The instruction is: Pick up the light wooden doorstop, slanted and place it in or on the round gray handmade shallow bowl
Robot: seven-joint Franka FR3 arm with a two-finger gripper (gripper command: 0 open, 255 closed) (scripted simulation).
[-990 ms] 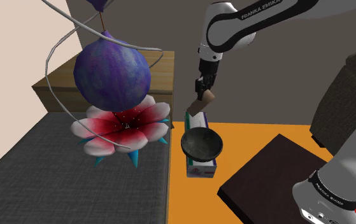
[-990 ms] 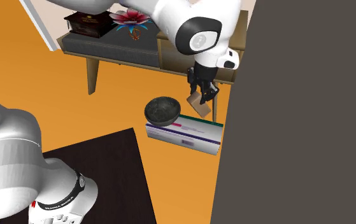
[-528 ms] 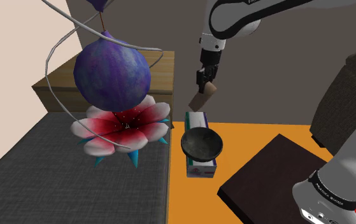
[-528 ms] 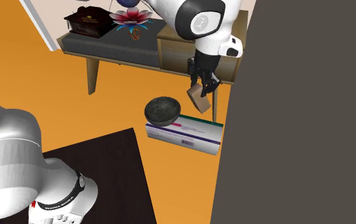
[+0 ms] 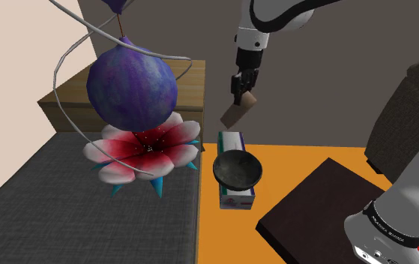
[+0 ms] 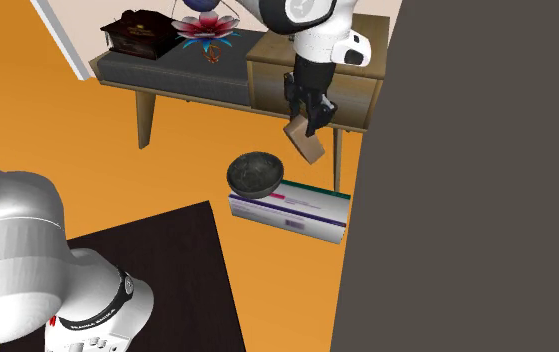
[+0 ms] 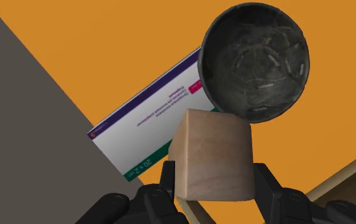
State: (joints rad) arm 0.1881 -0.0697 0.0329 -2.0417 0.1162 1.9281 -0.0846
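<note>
Shoulder view: arm high, pincer downward, tight on doorstop.

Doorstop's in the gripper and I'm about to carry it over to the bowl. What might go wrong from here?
1. The bowl is perched on one end of a flat box, not on the floor. A hard drop may tip it or knock it off.
2. The gripper clasps the doorstop at one end only, and the block hangs tilted, so it may slip or twist during the move.
</note>
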